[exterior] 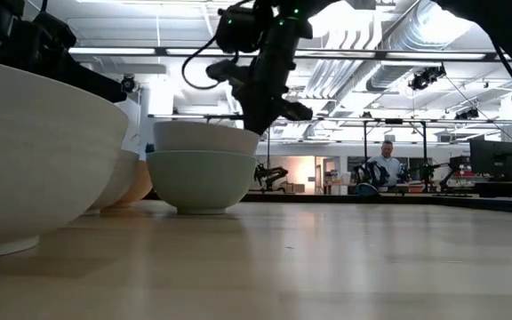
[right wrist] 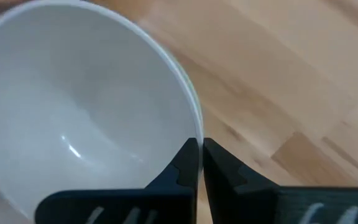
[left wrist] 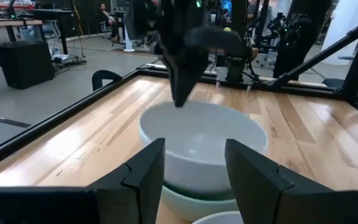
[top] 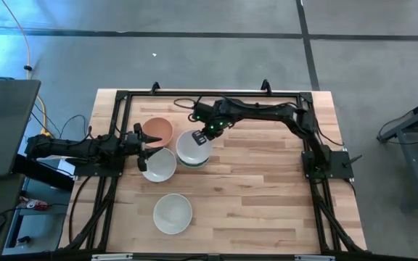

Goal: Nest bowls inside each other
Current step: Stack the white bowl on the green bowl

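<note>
Bowls sit clustered left of the table's (top: 267,181) middle — your right gripper (top: 207,135) pinches the rim of a white bowl (top: 193,145) partway into the mint bowl (exterior: 201,182). Your left gripper (top: 142,147) waits with fingers spread, between the salmon bowl (top: 159,130) and another white bowl (top: 159,164). A third white bowl (top: 173,213) sits apart, nearer the front edge.
</note>
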`<act>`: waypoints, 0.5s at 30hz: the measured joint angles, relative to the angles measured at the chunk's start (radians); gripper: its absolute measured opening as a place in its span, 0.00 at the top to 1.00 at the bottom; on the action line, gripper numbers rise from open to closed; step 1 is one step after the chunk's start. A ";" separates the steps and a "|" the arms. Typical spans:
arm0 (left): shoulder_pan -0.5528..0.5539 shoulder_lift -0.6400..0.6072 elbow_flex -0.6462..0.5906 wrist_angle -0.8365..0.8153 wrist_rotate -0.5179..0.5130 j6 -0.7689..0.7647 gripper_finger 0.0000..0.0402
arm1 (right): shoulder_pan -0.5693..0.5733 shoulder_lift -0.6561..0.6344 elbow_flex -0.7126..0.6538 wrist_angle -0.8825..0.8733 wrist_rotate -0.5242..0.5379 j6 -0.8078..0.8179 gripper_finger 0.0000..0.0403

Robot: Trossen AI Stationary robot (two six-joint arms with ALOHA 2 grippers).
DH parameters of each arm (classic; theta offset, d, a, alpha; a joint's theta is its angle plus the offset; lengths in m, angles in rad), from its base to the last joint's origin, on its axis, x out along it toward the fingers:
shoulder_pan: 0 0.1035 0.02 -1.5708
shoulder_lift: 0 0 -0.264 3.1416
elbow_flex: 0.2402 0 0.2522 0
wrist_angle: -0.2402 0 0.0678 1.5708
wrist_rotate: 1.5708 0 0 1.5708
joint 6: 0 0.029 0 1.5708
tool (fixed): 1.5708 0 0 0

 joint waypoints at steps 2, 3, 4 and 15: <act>0.000 0.003 0.000 0.002 0.000 -0.001 0.61 | 0.007 0.016 0.000 -0.002 -0.009 -0.005 1.00; 0.000 0.003 0.000 0.000 0.001 -0.001 0.61 | 0.009 0.023 0.000 -0.013 -0.010 -0.005 1.00; 0.000 0.004 0.000 0.000 0.001 -0.002 0.61 | 0.013 0.030 0.000 -0.019 -0.010 -0.006 1.00; 0.000 0.013 0.001 0.001 0.000 -0.009 0.61 | 0.043 0.045 0.001 -0.195 0.039 -0.041 1.00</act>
